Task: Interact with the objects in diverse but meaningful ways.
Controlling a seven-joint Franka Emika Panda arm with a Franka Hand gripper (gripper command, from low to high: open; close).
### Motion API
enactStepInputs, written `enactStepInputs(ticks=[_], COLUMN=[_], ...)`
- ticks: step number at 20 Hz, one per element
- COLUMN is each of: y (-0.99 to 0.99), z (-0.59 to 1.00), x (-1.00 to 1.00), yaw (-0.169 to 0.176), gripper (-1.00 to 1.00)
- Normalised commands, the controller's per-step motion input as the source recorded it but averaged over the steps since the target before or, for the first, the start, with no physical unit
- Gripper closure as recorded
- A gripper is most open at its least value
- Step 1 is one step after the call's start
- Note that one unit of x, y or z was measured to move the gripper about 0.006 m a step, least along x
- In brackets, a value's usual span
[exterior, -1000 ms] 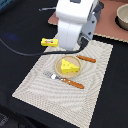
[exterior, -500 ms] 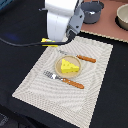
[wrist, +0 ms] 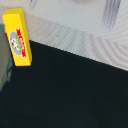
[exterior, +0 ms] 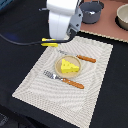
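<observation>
A yellow holed cheese wedge (exterior: 69, 66) sits on a small round plate (exterior: 56, 68) in the middle of the striped placemat (exterior: 45, 95). The yellow rectangular block with a red label (exterior: 50, 42) (wrist: 17, 38) lies flat at the placemat's far edge, partly over the black table. My white arm and hand (exterior: 62, 20) hang above that edge, just beyond the block. The hand's body hides the fingers, and the wrist view shows none, so I cannot make out their state. The grey two-handled pot (exterior: 92, 11) stands at the back.
A fork (exterior: 62, 79) and a knife (exterior: 81, 57), both orange-handled, lie on either side of the plate. A pale bowl (exterior: 122, 17) rests on a brown surface at the back right. A black cable (exterior: 20, 41) runs off to the exterior view's left.
The arm has shifted toward the exterior view's left and a little farther back. The block, cheese and cutlery stay where they were.
</observation>
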Motion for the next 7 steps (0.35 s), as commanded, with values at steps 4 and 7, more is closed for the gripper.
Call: enactStepInputs(ticks=[4,7], y=[0.01,0.0], z=[-0.02,0.0], x=[-0.07,0.0], yaw=[-0.019,0.0], gripper=[-1.0,-1.0])
